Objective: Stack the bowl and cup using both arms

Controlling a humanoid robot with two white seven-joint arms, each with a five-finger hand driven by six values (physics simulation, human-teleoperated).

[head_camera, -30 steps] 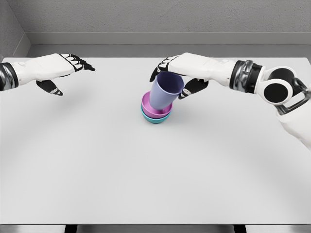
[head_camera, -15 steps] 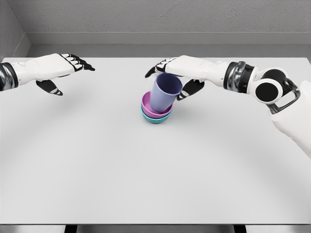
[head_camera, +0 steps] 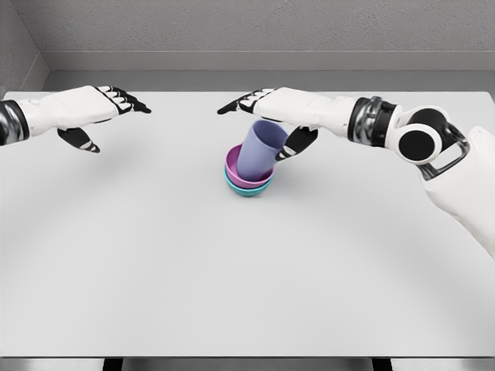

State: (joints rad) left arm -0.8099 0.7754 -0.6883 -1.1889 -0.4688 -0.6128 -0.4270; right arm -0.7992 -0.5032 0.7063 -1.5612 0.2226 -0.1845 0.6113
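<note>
Here, the lavender cup point(head_camera: 258, 149) stands tilted inside the pink bowl point(head_camera: 249, 171), its open mouth leaning up and to the right while its base sits down in the hollow. The pink bowl is nested in a teal bowl point(head_camera: 248, 188), of which only the lower rim and side show beneath it. The whole stack rests on the white table point(head_camera: 232, 270), a little behind its middle.

The right hand point(head_camera: 278, 112) hovers just over the cup's rim, palm down, with its dark-tipped fingers point(head_camera: 232, 106) stretched out flat toward the left and its thumb point(head_camera: 290, 144) hanging down beside the right side of the cup. The hand is spread and grips nothing; whether the thumb touches the cup's wall is hard to judge from this angle, though it looks very close. Its arm reaches in from the right edge, with a dark wrist band and a round black joint behind it.

The left hand point(head_camera: 97, 112) hangs above the far left of the table, well apart from the stack, with fingers extended loosely toward the right, thumb pointing down, and nothing in it.
</note>
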